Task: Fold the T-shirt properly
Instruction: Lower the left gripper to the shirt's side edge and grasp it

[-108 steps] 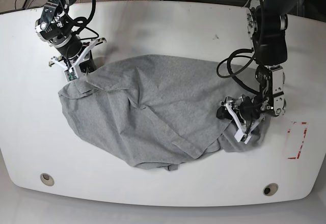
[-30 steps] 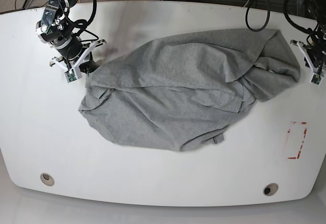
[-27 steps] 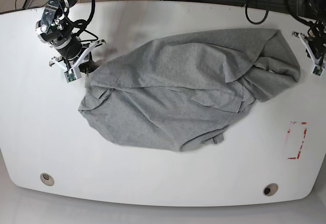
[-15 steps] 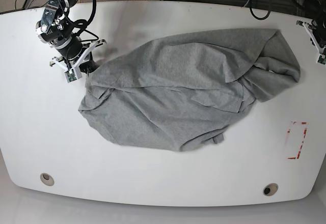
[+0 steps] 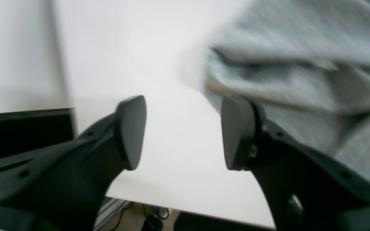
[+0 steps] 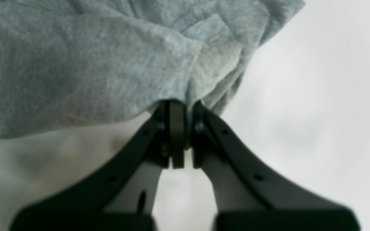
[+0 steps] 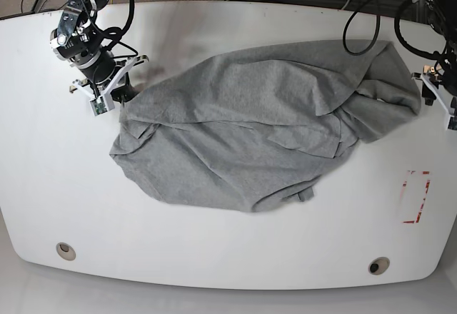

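The grey T-shirt lies crumpled across the middle of the white table, with no lettering showing. At its left corner, my right gripper is shut on a bunched fold of cloth. The right wrist view shows the T-shirt pinched in that gripper. My left gripper hangs just off the shirt's right end with its jaws apart. In the left wrist view this gripper is open over bare table, and the T-shirt lies blurred just beyond the right finger.
A red-outlined rectangle is marked on the table at the right. Two round holes sit near the front edge. Cables trail off the back. The table's edge lies close under the left gripper.
My left gripper has opened; it swung toward the table's back edge, then came back beside the shirt's right end. The T-shirt is spread wider than before, and the right gripper has not moved.
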### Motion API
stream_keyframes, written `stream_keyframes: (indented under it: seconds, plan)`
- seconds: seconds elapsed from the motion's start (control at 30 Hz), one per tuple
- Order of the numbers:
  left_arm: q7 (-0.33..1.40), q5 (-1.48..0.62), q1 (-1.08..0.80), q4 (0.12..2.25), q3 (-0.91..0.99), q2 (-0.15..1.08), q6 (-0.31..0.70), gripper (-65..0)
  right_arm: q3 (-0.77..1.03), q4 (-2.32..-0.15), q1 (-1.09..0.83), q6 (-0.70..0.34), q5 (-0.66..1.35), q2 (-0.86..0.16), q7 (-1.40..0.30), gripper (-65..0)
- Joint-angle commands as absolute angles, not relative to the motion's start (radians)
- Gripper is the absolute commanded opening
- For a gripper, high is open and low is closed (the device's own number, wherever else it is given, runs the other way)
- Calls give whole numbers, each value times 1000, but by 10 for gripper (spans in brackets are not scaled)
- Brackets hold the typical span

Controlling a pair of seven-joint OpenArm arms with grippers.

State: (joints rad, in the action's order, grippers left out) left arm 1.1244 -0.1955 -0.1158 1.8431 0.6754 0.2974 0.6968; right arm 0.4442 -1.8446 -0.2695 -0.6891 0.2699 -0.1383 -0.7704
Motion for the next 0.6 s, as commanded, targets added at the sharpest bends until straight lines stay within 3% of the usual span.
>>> stream_keyframes:
  seconds: [0.0, 0.57]
  plan:
    - [1107, -214, -73, 1840, 647, 302, 698, -290, 447, -1862, -262, -694, 289, -148, -751, -637]
    - [989, -216, 148, 1379, 545, 344, 698, -287, 447, -1860, -254, -694, 289, -148, -751, -637]
